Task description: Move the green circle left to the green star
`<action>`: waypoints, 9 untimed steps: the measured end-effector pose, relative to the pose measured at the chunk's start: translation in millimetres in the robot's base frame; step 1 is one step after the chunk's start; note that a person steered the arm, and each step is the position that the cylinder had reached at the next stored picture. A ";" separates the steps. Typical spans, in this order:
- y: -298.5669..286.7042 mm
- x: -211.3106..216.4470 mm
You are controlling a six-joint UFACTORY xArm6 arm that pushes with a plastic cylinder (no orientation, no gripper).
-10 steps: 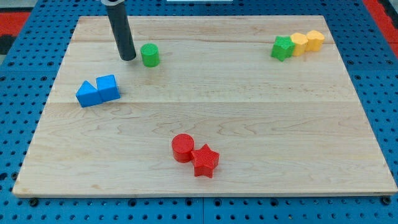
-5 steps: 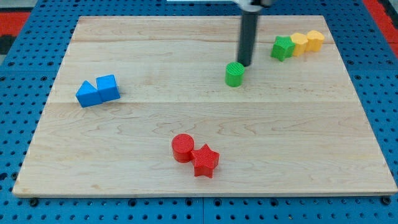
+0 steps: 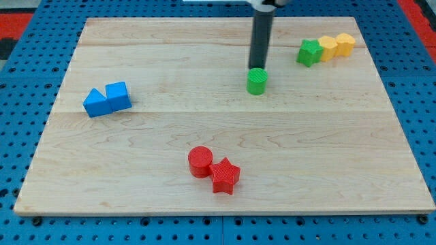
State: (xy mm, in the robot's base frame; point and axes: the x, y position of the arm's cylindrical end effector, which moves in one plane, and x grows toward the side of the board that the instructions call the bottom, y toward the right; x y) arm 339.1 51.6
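The rod's tip (image 3: 257, 68) is touching the upright green circle (image 3: 257, 82) just below it; the green star (image 3: 309, 52) is sitting to its right.

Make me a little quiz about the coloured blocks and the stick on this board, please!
1. True or false: the green circle touches the green star.
2. Where is my tip? A) just behind the green circle, toward the view's top; B) beside the red star; C) on the blue blocks.
3. Fill in: the blocks touching the green star on its right are ____.

Key: 1 false, there is bare board between them; 2 A; 3 yellow.
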 end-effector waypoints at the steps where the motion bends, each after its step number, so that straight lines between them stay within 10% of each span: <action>1: -17.1 0.0; 6: -63.3 69.1; 9: 15.3 72.3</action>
State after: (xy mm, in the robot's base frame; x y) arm 411.4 66.9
